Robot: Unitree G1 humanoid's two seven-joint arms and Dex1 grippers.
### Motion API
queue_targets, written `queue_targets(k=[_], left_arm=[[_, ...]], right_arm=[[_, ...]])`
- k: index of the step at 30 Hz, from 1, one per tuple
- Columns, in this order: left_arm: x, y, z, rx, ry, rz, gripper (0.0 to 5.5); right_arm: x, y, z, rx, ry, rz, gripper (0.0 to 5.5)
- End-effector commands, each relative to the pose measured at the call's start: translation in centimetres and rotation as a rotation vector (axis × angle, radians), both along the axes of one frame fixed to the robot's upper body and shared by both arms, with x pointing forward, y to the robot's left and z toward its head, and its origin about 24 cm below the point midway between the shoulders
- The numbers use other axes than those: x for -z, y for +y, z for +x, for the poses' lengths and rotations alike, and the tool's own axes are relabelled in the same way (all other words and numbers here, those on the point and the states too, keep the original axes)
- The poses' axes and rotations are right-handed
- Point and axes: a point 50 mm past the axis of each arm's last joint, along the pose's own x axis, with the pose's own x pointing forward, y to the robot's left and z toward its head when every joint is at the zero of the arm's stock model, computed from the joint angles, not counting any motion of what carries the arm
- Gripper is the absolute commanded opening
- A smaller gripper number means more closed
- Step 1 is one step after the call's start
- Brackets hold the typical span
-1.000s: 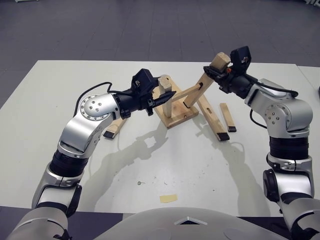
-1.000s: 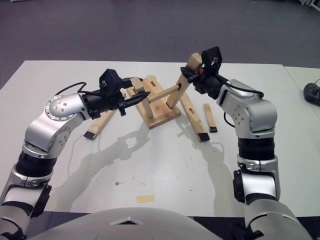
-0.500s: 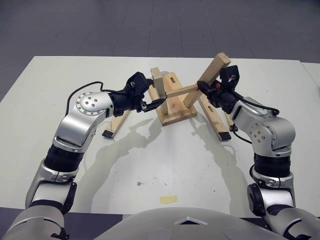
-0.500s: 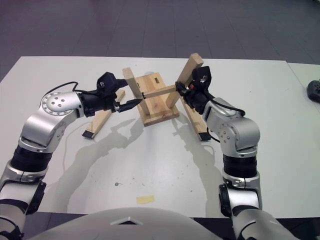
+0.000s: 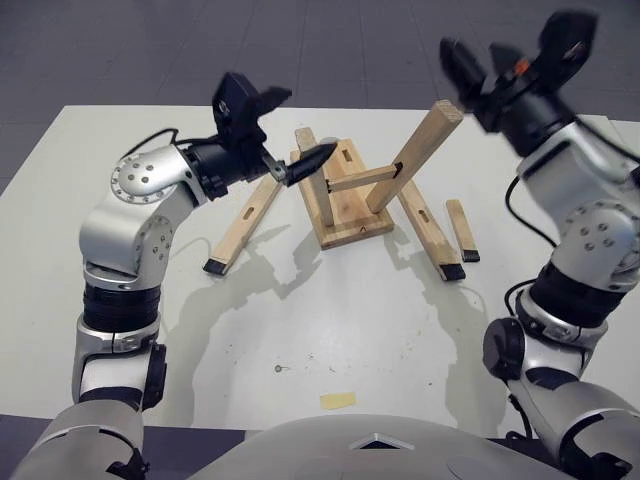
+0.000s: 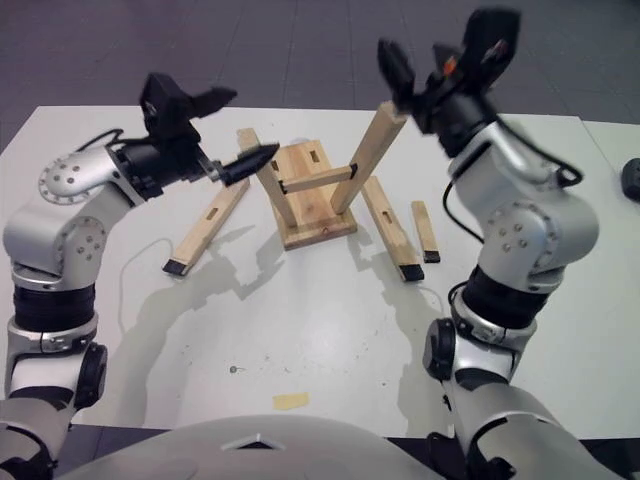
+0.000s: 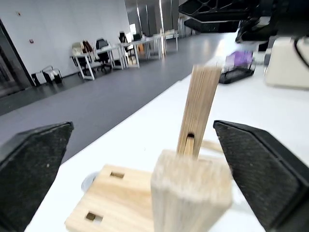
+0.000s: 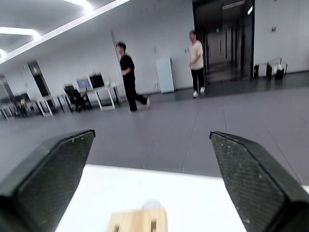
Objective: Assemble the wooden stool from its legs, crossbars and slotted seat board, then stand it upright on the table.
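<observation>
Fronting dark grey floor point(image 5: 150, 50) (office desks point(image 7: 104, 50) beyond), white table point(image 5: 330, 340).

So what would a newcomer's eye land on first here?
A half-built stool stands mid-table: seat board flat, left leg and right leg standing in it, joined by a crossbar. The left claw hangs open beside the left leg; the right claw, open, is above the right leg.

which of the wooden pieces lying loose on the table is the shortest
The short crossbar farthest to the right. It lies beside a much longer loose leg; the other long leg lies left of the seat board.
</observation>
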Motion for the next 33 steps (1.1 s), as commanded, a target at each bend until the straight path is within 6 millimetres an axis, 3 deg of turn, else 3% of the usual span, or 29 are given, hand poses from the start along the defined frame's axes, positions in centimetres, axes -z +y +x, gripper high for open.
queue_targets(k=[1,3,4,5,7,9,11,15,19,26,30,33], left_arm=[[-4.7,-0.6,-0.4,-0.001,-0.09,-0.182,5.4],[-5.0,-0.8,0.6,-0.083,-0.108,-0.18,5.4],[-4.5,-1.1,1.2,-0.12,-0.099,-0.161,5.4],[-3.2,-1.6,2.0,-0.149,-0.06,-0.126,5.4],[1.4,-2.9,3.7,-0.196,0.044,0.019,5.4],[5.2,-3.8,4.4,-0.218,0.141,0.116,5.4],[6.6,-4.5,4.0,-0.198,0.186,0.139,5.4],[7.0,-4.6,3.6,-0.178,0.199,0.125,5.4],[6.5,-4.4,3.9,-0.208,0.181,0.097,5.4],[1.2,-3.4,4.4,-0.248,0.074,-0.176,5.4],[-1.5,-0.7,4.5,-0.379,0.007,-0.316,5.4],[-0.7,2.2,4.7,-0.579,0.007,-0.305,5.4]], right_arm=[[-4.6,-0.4,-0.2,-0.009,-0.194,0.157,5.05],[-5.0,-0.4,0.3,0.0,-0.232,0.206,5.36],[-4.2,-0.3,0.8,0.0,-0.218,0.217,5.38],[-2.0,0.0,1.9,0.012,-0.137,0.203,5.38],[5.5,1.1,4.1,0.04,0.11,0.062,5.38],[12.0,1.8,4.3,0.036,0.308,0.003,5.38],[14.4,2.2,3.7,0.026,0.367,-0.008,5.38],[13.7,2.2,3.5,0.035,0.322,0.043,5.38],[11.8,2.1,3.5,0.031,0.239,0.113,5.38],[7.0,-0.5,2.8,0.108,0.031,0.291,5.38],[8.3,-3.5,2.6,0.25,0.063,0.266,5.38],[10.7,-6.1,2.0,0.381,0.144,0.22,5.38]])
